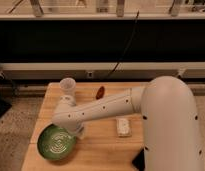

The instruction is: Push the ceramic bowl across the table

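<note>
The green ceramic bowl [56, 142] with pale rings inside sits near the front left corner of the wooden table [103, 150]. My white arm reaches from the right across the table. My gripper [75, 131] is at the arm's left end, low over the table and against the bowl's right rim. The arm's wrist covers most of the gripper.
A small white cup [67, 86] stands at the back left, just behind my wrist. A red object [100, 91] lies at the back middle. A white packet [123, 126] lies right of centre under my arm. A black object [138, 162] sits at the front right edge.
</note>
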You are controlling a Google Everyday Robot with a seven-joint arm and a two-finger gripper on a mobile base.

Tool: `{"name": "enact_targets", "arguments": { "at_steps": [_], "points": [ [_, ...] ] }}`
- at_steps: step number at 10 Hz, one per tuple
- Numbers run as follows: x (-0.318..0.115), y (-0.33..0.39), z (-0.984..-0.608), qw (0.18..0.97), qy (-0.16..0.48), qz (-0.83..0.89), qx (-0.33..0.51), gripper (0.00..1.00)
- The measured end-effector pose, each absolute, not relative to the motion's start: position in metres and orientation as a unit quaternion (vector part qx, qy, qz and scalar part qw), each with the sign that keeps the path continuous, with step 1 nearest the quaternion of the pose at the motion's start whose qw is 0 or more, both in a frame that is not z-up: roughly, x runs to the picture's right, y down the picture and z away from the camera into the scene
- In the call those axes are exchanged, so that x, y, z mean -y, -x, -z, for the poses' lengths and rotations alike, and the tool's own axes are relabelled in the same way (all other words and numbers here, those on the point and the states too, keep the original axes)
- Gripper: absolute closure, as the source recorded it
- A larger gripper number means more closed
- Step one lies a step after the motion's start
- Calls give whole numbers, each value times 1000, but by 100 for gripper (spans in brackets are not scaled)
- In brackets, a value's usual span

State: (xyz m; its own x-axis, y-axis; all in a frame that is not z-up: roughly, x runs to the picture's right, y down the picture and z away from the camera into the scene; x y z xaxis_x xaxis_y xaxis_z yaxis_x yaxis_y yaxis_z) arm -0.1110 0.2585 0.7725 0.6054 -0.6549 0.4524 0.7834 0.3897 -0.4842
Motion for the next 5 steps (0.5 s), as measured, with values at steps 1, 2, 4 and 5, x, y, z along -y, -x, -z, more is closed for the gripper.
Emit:
{"name": "enact_targets", "arguments": {
  "at_steps": [1, 2, 4, 5],
  "points": [
    [-259, 116, -773, 825, 340, 440, 98, 99],
    [-260, 123, -773, 821, 339, 448, 100, 99],
    [-261, 133, -773, 814, 337, 461, 103, 99],
    [-261, 135, -773, 812, 337, 465, 104, 99]
  ]
}}
